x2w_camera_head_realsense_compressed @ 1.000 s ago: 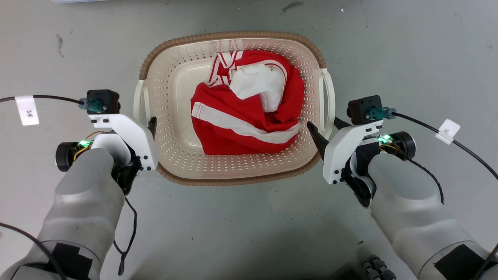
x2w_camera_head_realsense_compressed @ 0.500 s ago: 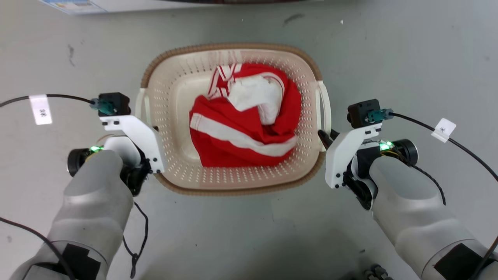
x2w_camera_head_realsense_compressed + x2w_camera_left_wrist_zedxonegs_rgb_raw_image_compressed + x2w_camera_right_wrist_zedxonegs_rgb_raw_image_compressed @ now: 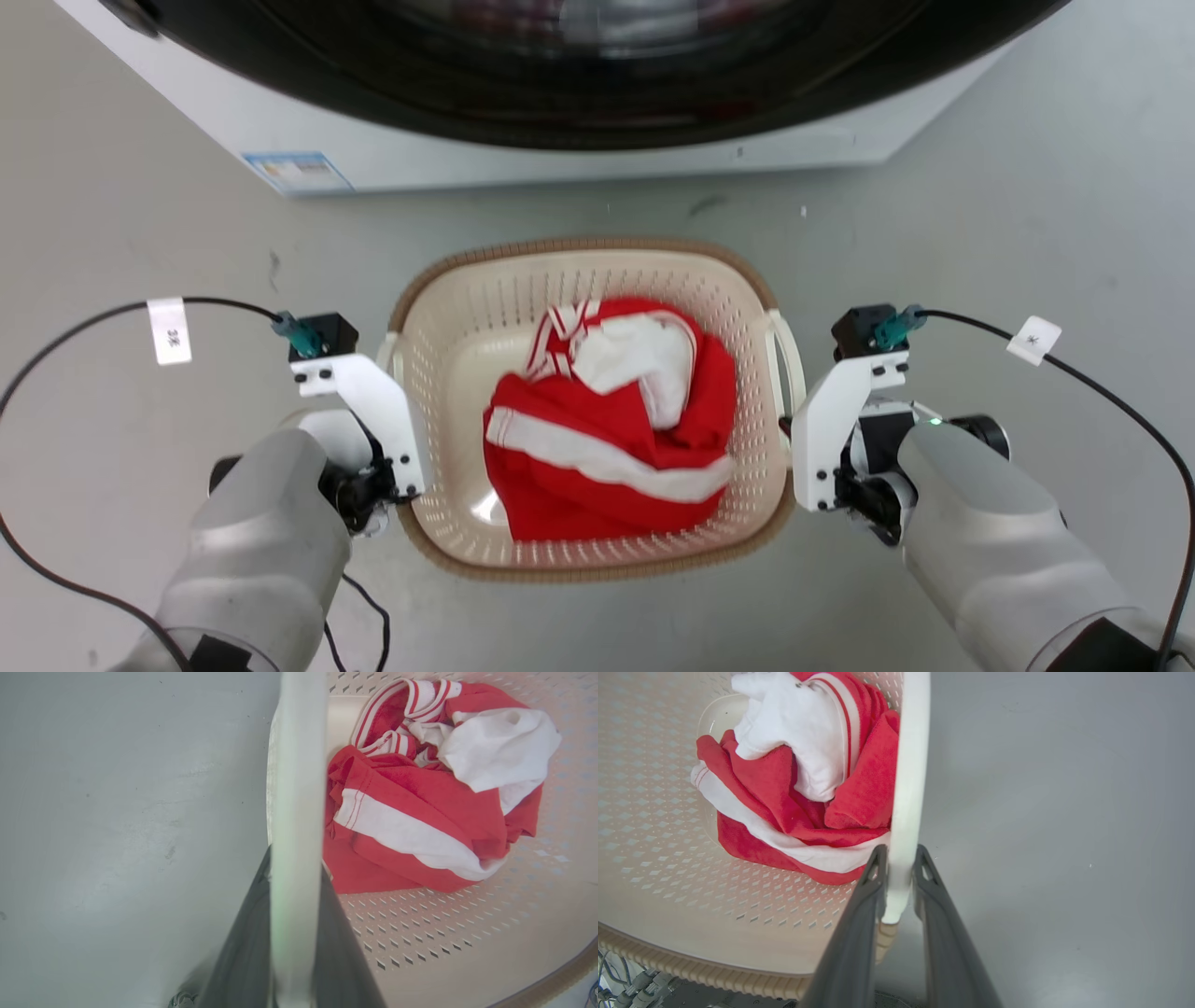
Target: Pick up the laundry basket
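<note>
My laundry basket (image 3: pixel 597 569), cream and perforated with a brown woven-look rim and white side handles (image 3: pixel 908 765), is upright and level before me, holding red-and-white cloth (image 3: pixel 607 467).

Head view steeply downward; wrist views close-up at opposite sides of the laundry basket (image 3: pixel 597 280)

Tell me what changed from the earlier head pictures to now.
Both grippers moved inward to the laundry basket and took hold: the left gripper is shut on its left white handle, the right gripper on the right handle. The head camera moved, bringing the washing machine into view; whether the basket itself moved I cannot tell. The red and white garment lies in it unchanged.
</note>
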Tool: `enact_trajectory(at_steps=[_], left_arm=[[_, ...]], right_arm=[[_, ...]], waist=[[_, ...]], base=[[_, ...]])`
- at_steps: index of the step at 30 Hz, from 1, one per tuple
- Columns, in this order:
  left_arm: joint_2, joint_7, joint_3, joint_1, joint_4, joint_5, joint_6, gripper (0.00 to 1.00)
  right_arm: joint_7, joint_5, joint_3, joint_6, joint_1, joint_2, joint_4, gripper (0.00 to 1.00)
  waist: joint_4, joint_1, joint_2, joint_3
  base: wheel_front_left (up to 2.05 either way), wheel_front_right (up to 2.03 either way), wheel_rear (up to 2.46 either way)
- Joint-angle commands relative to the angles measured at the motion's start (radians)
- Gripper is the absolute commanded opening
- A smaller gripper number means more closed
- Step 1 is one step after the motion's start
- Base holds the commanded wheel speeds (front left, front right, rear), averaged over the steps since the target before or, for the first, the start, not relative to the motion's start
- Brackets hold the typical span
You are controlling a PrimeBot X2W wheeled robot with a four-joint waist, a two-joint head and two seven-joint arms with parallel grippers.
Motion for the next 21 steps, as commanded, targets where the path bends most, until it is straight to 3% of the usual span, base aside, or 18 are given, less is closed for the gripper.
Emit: enact_trajectory(at_steps=[1,11,21], left_arm=[[-0.048,0.005,-0.003,0.002,-0.018,-0.014,-0.014,0.0],[-0.055,0.153,-0.022,0.084,-0.002,-0.093,-0.015,0.0],[-0.053,0.217,-0.043,0.102,-0.007,-0.129,-0.015,0.0]], right_arm=[[0.007,0.007,0.01,0.014,0.016,0.04,-0.016,0.0],[0.184,0.075,0.037,0.014,0.065,0.042,0.007,0.0],[0.292,0.106,0.039,0.014,0.03,0.032,0.032,0.0]], waist=[[0.012,0.0,0.0,-0.072],[0.03,0.0,0.0,-0.292],[0.039,0.0,0.0,-0.414]], base=[[0.0,0.0,0.0],[0.0,0.0,0.0],[0.0,0.0,0.0]])
